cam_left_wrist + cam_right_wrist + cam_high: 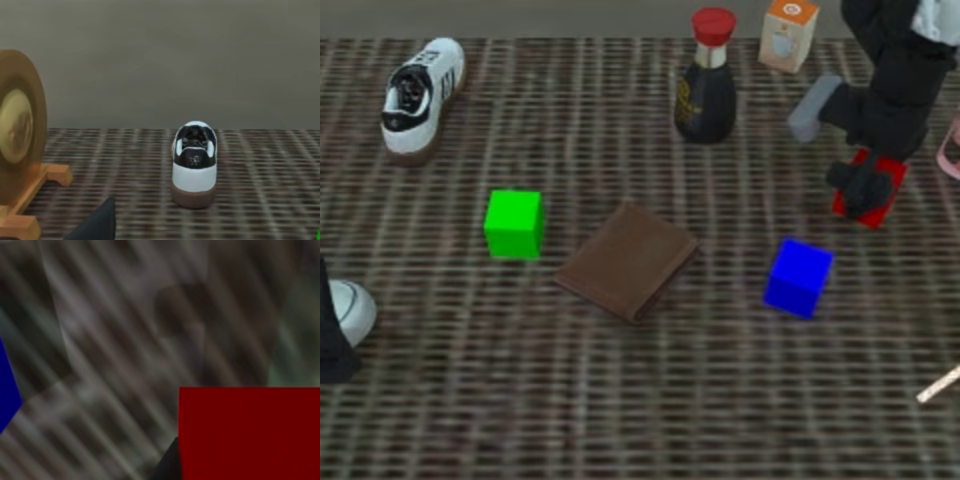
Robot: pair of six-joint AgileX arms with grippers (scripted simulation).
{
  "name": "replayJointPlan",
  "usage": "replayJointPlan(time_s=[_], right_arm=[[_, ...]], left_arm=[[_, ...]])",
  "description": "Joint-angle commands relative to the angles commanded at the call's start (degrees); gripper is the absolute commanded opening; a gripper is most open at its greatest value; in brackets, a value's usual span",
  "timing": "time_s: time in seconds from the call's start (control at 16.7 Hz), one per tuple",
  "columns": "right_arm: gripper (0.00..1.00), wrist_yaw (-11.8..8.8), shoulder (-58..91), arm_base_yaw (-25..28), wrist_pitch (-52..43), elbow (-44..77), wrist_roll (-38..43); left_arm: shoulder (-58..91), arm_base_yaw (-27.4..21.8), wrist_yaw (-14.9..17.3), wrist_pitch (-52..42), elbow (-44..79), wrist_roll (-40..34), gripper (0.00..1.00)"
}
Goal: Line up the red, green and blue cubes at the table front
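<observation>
The red cube (888,190) lies at the back right of the woven table (650,400). My right gripper (865,185) comes down on it from above and is shut on it. In the right wrist view the red cube (250,435) fills one corner, with one dark finger (167,465) flush against its side. The blue cube (799,277) rests just in front of it, and a sliver of this blue cube (6,385) shows at the wrist view's edge. Over on the left side sits the green cube (514,224). My left arm (330,350) stays parked at the left edge, gripper open.
A flat brown pad (628,260) lies between the green and blue cubes. At the back stand a dark red-capped bottle (707,85), a small carton (788,35) and a white shoe (420,95). A gong on a wooden stand (17,130) is near the left arm.
</observation>
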Motion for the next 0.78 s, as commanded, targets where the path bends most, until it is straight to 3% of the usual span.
replayJointPlan(time_s=[0.18, 0.54, 0.78], right_arm=[[0.00, 0.00, -1.27, 0.31, -4.68, 3.88, -0.13], [0.00, -0.01, -1.12, 0.86, -5.07, 4.40, 0.17], [0.00, 0.04, -0.39, 9.29, -6.38, 6.35, 2.54]], left_arm=[[0.00, 0.00, 0.00, 0.00, 0.00, 0.00, 1.00], [0.00, 0.00, 0.00, 0.00, 0.00, 0.00, 1.00], [0.00, 0.00, 0.00, 0.00, 0.00, 0.00, 1.00]])
